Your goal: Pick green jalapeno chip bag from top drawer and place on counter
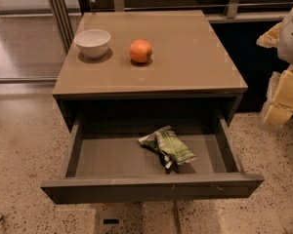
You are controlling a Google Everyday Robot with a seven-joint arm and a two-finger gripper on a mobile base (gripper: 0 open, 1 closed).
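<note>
The green jalapeno chip bag lies crumpled on the floor of the top drawer, right of the middle. The drawer is pulled fully out below the counter, the glossy tan top of the dark cabinet. My gripper shows as pale yellow and white parts at the right edge of the camera view. It hangs beside the cabinet's right side, well above counter height, above and to the right of the bag and apart from it. It holds nothing that I can see.
A white bowl and a round orange fruit stand on the left half of the counter. Speckled terrazzo floor surrounds the cabinet. A metal railing and glass panels run behind and to the left.
</note>
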